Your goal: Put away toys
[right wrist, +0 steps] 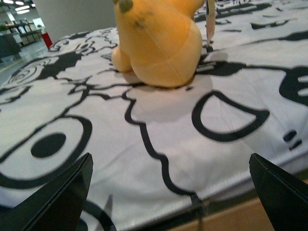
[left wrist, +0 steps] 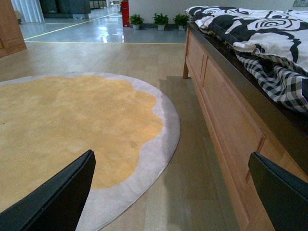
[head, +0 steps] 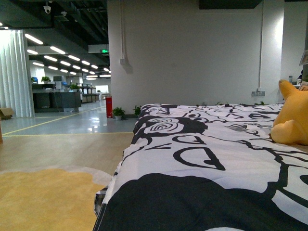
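An orange-yellow plush toy [head: 292, 119] sits on the black-and-white bedspread [head: 202, 159] at the right edge of the front view, partly cut off. In the right wrist view the same toy [right wrist: 159, 41] stands upright ahead of my right gripper [right wrist: 171, 192], which is open and empty near the bed's edge, well short of the toy. My left gripper [left wrist: 173, 192] is open and empty low over the wooden floor beside the bed frame [left wrist: 226, 120]. Neither arm shows in the front view.
A round yellow rug with a grey border [left wrist: 72, 130] lies on the floor left of the bed. Potted plants [left wrist: 160, 20] and a red object [left wrist: 125, 12] stand by the far white wall. A wooden cabinet [left wrist: 10, 26] stands at the far left.
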You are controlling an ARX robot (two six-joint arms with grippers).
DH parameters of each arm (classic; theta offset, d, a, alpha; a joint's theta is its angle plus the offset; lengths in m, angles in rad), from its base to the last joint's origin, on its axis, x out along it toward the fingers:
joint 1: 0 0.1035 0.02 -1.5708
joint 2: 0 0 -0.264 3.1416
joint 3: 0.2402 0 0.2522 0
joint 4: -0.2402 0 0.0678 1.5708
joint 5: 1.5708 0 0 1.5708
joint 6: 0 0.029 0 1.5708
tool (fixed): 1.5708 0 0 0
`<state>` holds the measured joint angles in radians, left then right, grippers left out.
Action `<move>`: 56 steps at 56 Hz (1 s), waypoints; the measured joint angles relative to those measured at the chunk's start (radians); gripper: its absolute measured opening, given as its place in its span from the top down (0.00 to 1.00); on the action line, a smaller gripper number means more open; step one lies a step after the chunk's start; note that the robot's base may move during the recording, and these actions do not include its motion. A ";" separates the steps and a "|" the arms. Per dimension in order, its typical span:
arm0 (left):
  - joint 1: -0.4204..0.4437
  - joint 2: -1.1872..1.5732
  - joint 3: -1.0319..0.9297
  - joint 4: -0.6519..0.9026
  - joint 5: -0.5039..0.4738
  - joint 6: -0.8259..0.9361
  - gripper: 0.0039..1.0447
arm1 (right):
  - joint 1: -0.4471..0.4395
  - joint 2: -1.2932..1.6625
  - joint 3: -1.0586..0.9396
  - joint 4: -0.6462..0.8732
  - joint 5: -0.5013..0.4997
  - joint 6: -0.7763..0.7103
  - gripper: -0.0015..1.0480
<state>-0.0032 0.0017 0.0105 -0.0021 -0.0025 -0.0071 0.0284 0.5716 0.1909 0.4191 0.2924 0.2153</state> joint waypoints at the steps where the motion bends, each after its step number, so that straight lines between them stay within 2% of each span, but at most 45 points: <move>1: 0.000 0.000 0.000 0.000 0.000 0.000 0.06 | -0.001 0.032 0.013 0.029 0.000 -0.004 0.06; 7: 0.000 0.000 0.000 0.000 0.000 0.000 0.06 | -0.008 0.275 0.125 0.224 0.019 -0.047 0.06; 22: 0.000 0.000 0.000 0.000 0.000 0.000 0.06 | 0.014 0.562 0.307 0.407 0.087 -0.161 0.06; 45: 0.000 0.000 0.000 0.000 0.000 0.000 0.06 | 0.101 0.773 0.521 0.521 0.121 -0.397 0.06; 56: 0.000 0.000 0.000 0.000 0.000 0.000 0.06 | 0.125 0.860 0.631 0.456 0.161 -0.536 0.06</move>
<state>-0.0032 0.0017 0.0105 -0.0021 -0.0025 -0.0071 0.1532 1.4319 0.8219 0.8753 0.4534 -0.3206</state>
